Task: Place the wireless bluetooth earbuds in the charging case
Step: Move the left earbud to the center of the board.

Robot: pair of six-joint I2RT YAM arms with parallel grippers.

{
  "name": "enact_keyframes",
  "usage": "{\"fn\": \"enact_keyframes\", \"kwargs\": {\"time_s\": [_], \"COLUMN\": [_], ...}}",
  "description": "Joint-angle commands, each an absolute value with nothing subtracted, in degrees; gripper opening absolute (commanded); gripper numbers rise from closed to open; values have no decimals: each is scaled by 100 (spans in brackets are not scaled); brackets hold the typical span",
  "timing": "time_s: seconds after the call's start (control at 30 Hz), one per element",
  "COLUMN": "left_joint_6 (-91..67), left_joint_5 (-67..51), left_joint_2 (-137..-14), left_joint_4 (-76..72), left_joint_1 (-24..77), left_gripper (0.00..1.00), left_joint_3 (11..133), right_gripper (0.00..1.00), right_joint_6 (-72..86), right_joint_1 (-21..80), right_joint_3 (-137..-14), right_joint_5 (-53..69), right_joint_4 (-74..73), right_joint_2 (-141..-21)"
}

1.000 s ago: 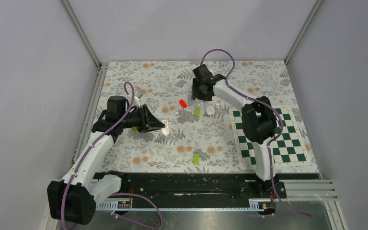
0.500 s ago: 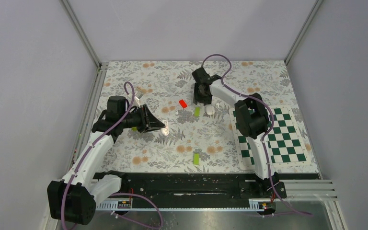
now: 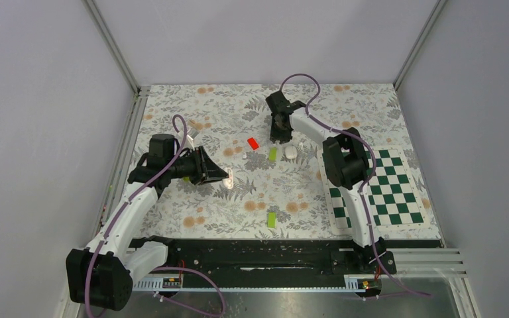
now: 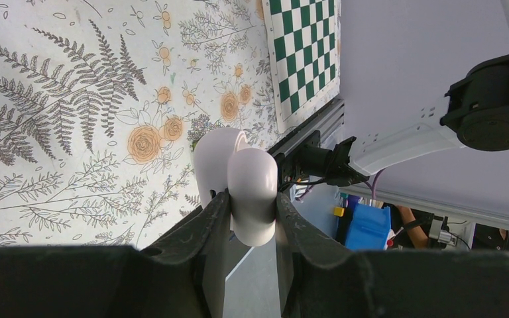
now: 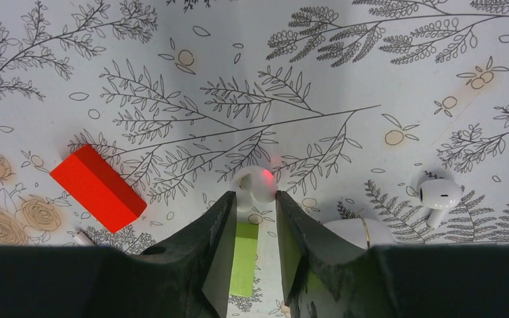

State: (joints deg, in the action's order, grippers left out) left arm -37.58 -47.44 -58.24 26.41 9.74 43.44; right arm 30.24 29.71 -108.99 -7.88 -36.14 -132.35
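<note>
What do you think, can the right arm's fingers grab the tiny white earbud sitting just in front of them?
Probably yes. The right arm's fingers stand one on each side of the earbud, with nothing between. The red block and the second earbud lie well off to the sides.

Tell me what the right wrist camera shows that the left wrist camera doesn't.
Right wrist only: red block, green block, one earbud between the right end effector's fingertips, another earbud lying apart. Left wrist only: the charging case clamped in the left end effector, the checkered mat. Both: the floral table cover.
</note>
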Motion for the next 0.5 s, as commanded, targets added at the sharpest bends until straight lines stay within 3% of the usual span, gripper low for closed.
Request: {"fn": "enact_keyframes", "kwargs": {"time_s": [0.0, 0.33, 0.47], "left_joint_6": [-3758, -3707, -3700], "left_joint_5": [-4865, -4905, -4921], "left_joint_2": [-5831, -5959, -5999], "left_joint_4": [2426, 2395, 2366], "left_joint_1": [949, 944, 949], "left_gripper": [0, 0, 0], "left_joint_3": [4351, 4351, 4351], "right_gripper": [34, 31, 19], "right_joint_6": [3018, 2994, 2988], "right_joint_1": [2927, 2892, 2887], "right_joint_3": [-11422, -11621, -11560], "right_joint_5": [-752, -699, -625], "right_joint_4": [-3987, -4123, -4118], "right_joint_2": [-13475, -13605, -13556]}}
